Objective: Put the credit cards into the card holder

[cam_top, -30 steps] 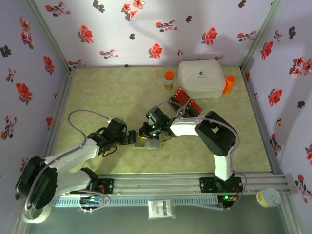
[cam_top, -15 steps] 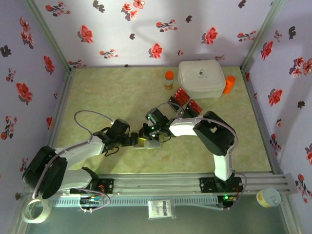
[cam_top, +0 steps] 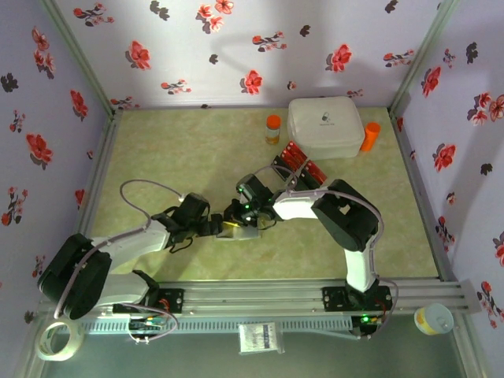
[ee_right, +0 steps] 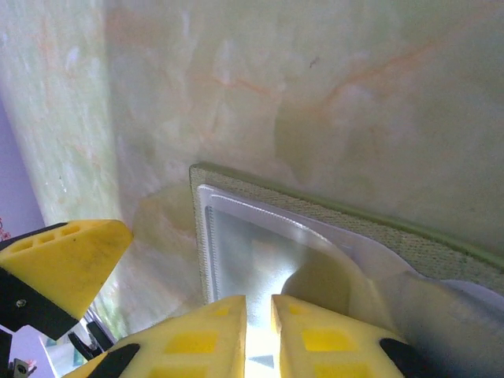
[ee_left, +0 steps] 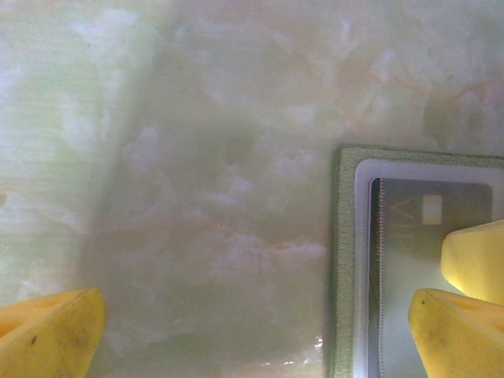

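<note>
On a pale green marbled surface (cam_top: 173,150), a large white rounded box (cam_top: 324,126) sits at the far edge, with a red-and-black striped object (cam_top: 295,155) just beside it. A flat olive-green card holder (ee_left: 340,252) lies open nearer the near edge, a dark card (ee_left: 417,228) in its sleeve. The left arm's fingers (ee_left: 47,327) are spread wide. The right arm's fingers (ee_right: 197,339) are nearly together over the sleeve, and whether they pinch anything cannot be told.

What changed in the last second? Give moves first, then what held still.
The left gripper came down beside the card holder, jaws wide open. The right gripper stayed at the holder's sleeve. The red-and-black striped object, white box and bottles did not move.
</note>
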{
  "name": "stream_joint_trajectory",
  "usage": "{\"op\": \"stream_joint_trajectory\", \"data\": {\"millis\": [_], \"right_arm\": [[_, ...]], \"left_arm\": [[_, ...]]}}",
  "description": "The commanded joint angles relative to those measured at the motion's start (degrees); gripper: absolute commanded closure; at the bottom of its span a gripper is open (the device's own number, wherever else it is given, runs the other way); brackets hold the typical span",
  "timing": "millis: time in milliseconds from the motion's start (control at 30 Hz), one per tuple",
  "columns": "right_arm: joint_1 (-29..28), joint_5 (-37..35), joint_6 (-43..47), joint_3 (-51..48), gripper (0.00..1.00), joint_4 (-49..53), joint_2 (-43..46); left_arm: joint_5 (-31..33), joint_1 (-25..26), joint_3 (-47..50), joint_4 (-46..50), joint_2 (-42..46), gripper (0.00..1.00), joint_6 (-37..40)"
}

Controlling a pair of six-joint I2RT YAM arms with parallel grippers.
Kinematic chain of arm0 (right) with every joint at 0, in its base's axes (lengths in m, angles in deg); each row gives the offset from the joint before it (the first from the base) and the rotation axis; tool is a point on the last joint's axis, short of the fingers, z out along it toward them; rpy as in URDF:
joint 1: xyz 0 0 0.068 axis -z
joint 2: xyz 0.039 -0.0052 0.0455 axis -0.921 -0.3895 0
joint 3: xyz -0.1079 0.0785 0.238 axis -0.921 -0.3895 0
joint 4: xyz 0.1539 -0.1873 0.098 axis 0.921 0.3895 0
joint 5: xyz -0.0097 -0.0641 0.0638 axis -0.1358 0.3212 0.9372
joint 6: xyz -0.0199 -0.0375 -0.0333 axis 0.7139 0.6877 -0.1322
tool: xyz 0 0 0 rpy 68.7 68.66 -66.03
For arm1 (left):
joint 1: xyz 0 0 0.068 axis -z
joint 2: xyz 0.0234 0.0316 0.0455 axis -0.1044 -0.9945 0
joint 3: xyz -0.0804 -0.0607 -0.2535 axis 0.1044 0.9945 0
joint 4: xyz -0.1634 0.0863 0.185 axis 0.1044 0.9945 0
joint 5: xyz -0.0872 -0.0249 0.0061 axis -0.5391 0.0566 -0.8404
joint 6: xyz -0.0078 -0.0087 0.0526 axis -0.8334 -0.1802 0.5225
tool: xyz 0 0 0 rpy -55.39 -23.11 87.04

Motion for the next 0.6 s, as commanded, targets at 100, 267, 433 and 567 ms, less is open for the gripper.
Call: {"op": "stream_joint_trajectory", "data": {"millis": [100,267,433,567], "right_arm": [[1.3,-1.1,2.7,1.9,0.77,3.2,3.8],[2.4,-2.0,4.9,0.8,0.78,5.8,6.1],[2.7,-3.3,7.0,-0.8,0.84,8.0,7.7],[2.8,-5.0,9.1,-2.2,0.94,10.3,8.6]], "left_arm": [[-0.7,0.8,1.8,-0.4,-2.6,0.00,0.4],[-0.7,0.8,1.8,-0.3,-2.3,0.00,0.4],[-0.7,0.8,1.6,0.2,-1.7,0.00,0.4],[-0.6,0.8,1.1,1.1,-0.8,0.00,0.6]]}}
